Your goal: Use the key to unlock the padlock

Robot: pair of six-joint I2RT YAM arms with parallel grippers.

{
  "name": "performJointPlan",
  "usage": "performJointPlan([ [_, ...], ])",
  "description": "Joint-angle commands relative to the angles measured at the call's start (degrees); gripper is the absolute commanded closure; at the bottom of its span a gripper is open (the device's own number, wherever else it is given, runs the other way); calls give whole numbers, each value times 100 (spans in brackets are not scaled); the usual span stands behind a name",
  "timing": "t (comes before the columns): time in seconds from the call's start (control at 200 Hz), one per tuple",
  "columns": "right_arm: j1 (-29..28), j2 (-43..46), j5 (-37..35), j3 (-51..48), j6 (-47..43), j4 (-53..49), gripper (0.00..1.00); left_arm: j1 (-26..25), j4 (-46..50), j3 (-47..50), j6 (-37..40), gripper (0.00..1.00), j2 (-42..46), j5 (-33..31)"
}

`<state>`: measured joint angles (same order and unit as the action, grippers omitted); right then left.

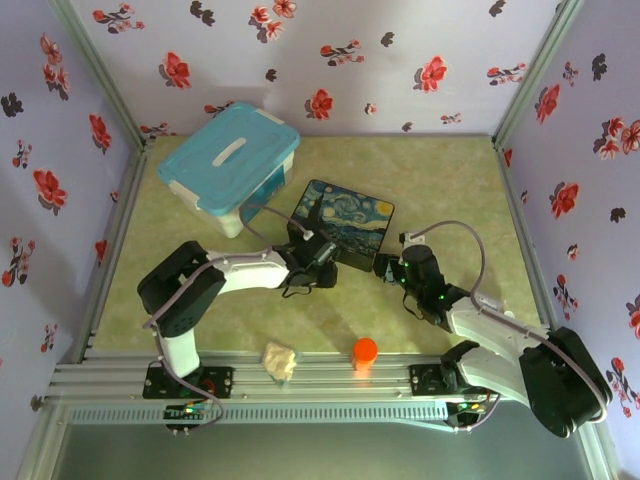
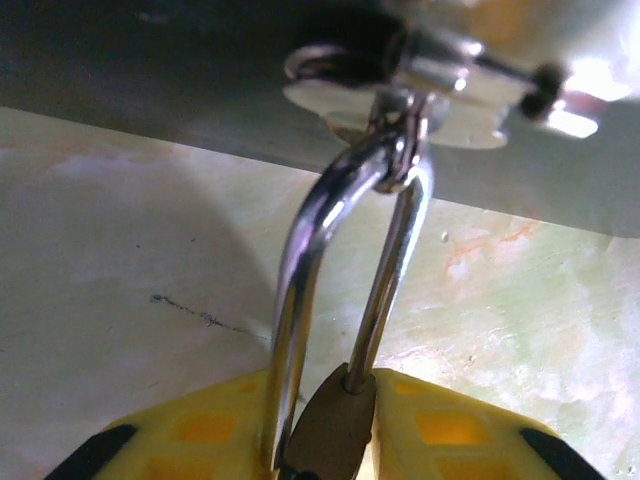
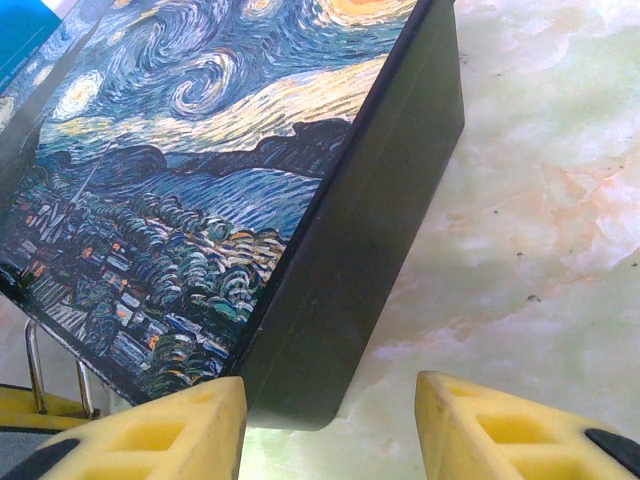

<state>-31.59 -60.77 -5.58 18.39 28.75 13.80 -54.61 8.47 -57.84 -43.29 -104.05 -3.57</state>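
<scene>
I am steadying the padlock (image 2: 330,438) with my left fingers (image 2: 440,425), which are pinching its pale brass body just above the worktop (image 2: 120,250). Its thin silver shackle (image 2: 320,230) is hanging looped through the hasp (image 2: 400,100) of the painted box (image 3: 200,150). My right fingers (image 3: 170,435) are standing apart, holding nothing. Next, I judge, they are needing to fetch the key and line it up with the keyhole.

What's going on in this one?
The left gripper grips the small brass padlock by its body, with the shackle hooked through a metal fitting on the painted box. The right gripper is open beside the box's corner, holding nothing. The padlock is not yet off.
</scene>
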Motion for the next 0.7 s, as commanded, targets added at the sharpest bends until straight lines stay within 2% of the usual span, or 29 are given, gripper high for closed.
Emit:
performJointPlan([
  [0.0, 4, 4, 5, 67, 21, 37, 53, -134, 797, -60, 187, 72, -197, -330],
  [0.275, 4, 21, -39, 39, 42, 17, 53, -430, 1608, -416, 294, 70, -175, -1104],
  [0.365, 4, 4, -48, 40, 60, 34, 54, -461, 1575, -438, 318, 75, -159, -1143],
  [0.695, 4, 48, -14, -45, 65, 51, 56, -631, 1449, -743, 540, 76, -313, -1447],
])
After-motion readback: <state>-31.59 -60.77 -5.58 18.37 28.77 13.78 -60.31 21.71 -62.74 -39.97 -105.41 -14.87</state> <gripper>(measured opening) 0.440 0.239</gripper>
